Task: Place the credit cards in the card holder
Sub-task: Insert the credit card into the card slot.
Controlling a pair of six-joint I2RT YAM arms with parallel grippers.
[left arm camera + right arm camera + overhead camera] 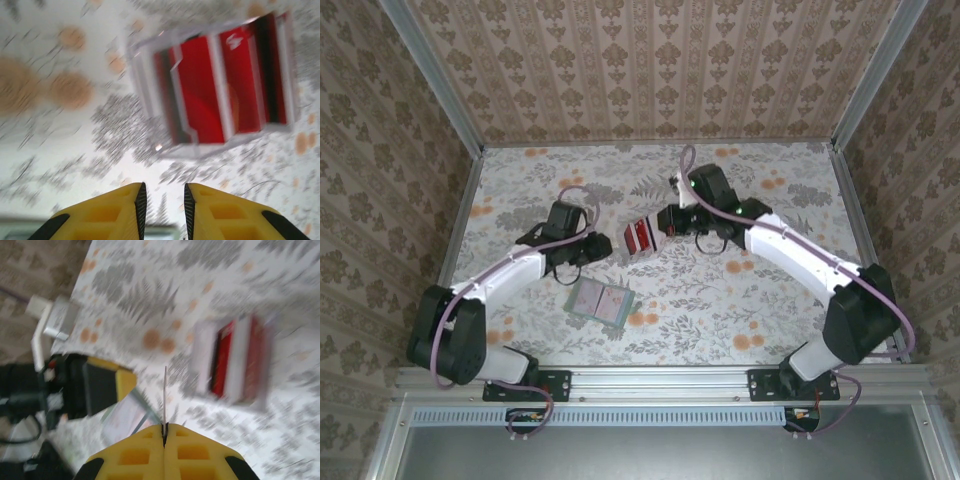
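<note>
credit cards (642, 236) | beside right end effector (165, 427) | thin card (165, 392) pinched

The credit cards (642, 234) were glossy red with whitish edges and dark stripes; the card holder (601, 299), at their 7 o'clock, was sage green, paler inside; the counter (770, 290) was white, printed with grey ferns and orange blossoms; the left end effector (165, 192) and right end effector (164, 429) were yellow and black; the single card (165, 390) showed a pale grey edge.
</note>
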